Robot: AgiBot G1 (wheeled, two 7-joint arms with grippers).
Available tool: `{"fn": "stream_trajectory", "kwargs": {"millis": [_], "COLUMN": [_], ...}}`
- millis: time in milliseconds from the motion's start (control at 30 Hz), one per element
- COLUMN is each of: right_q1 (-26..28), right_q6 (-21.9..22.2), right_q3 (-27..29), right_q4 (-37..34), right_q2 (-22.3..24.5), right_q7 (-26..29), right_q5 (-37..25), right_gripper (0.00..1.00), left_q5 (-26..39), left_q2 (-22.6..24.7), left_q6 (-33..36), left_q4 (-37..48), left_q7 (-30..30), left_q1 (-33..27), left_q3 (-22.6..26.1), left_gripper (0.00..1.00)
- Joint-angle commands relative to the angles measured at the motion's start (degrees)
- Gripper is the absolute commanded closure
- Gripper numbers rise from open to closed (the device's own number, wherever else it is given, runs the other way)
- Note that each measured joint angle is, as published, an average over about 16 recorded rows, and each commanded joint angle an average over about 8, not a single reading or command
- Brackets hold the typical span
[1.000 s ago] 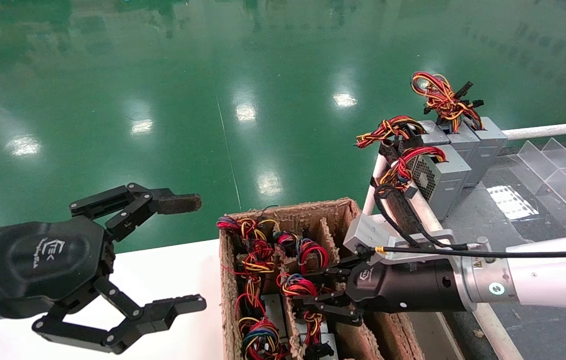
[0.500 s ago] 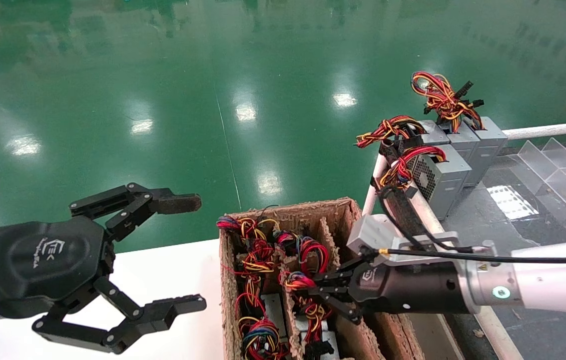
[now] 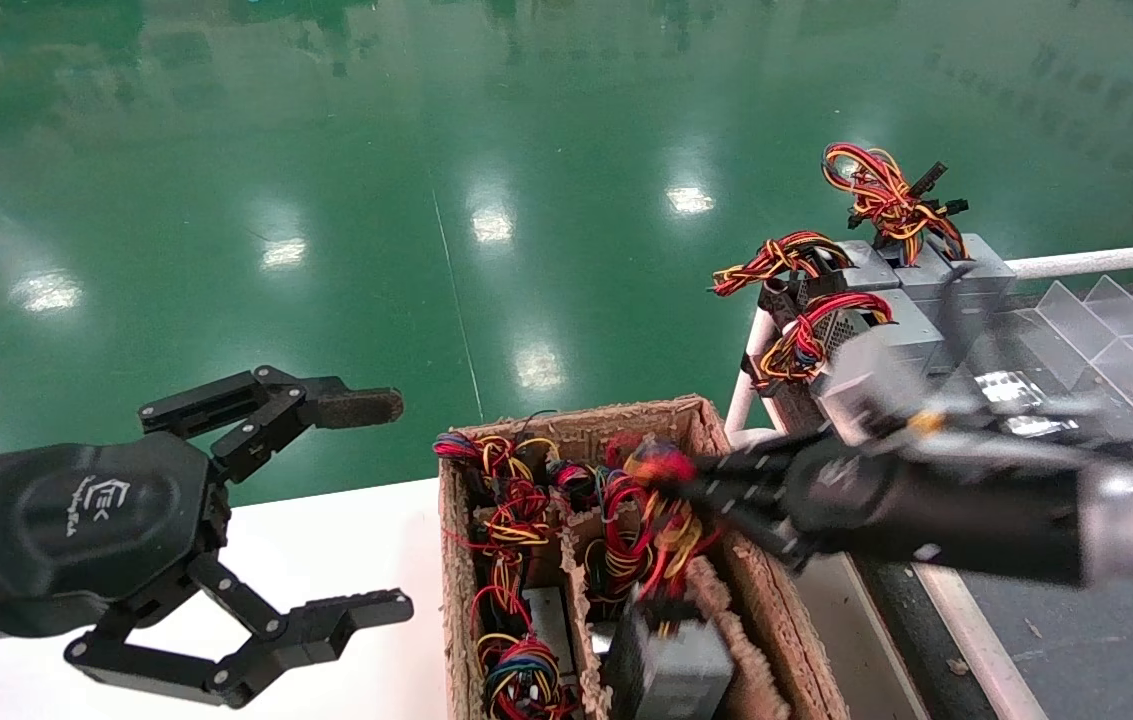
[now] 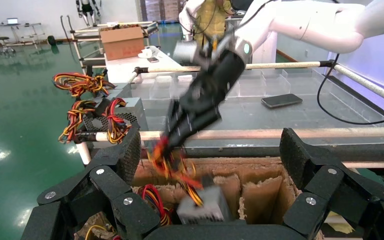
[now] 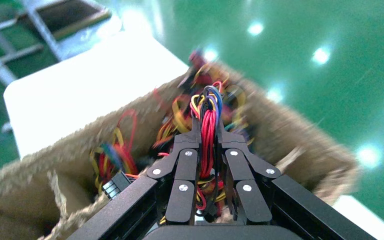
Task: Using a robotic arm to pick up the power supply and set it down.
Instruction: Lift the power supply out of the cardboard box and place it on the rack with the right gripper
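My right gripper (image 3: 691,483) is shut on the red-yellow wire bundle (image 3: 661,510) of a grey power supply (image 3: 671,665), which hangs below it, partly raised out of a slot in the cardboard box (image 3: 576,425). In the right wrist view the wires (image 5: 208,107) run between the closed fingers of the right gripper (image 5: 208,137). The left wrist view shows the power supply (image 4: 205,205) dangling under the right gripper (image 4: 172,145). My left gripper (image 3: 381,505) stays parked, open and empty, over the white table at the left; its fingers (image 4: 125,155) frame the box.
The box holds more power supplies with tangled wires (image 3: 516,500) between cardboard dividers. Several grey power supplies (image 3: 911,300) stand on the rack at the right, bounded by white pipe rails (image 3: 1086,262) and clear dividers (image 3: 1106,340). A white table (image 3: 326,560) lies left of the box.
The right gripper closed on the wire bundle and rose up and to the right, pulling the power supply up out of its slot. The left arm has not moved.
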Motion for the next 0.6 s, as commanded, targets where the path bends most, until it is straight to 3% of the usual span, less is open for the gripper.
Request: {"fn": "stream_trajectory", "kwargs": {"millis": [33,333,600], "right_q1": [-0.26,0.11,1.82], "right_q6": [0.22,-0.84,0.43], "right_q3": [1.58,7.89,10.53], "right_q4": [0.31,-3.48,-6.97], "right_q2": [1.56,6.12,8.39], "right_q7": [-0.23,-2.93,-4.97], "right_q5": [1.99,10.19,11.33], "right_gripper": [1.0,1.0,1.0], "left_q5": [0.0,0.0,0.0], "left_q2": [0.0,0.0,0.0], "left_q6": [0.0,0.0,0.0], "left_q4": [0.0,0.0,0.0], "left_q7": [0.0,0.0,0.0], "left_q1": [0.0,0.0,0.0], "left_q3": [0.0,0.0,0.0], "left_gripper": [0.0,0.0,0.0]}}
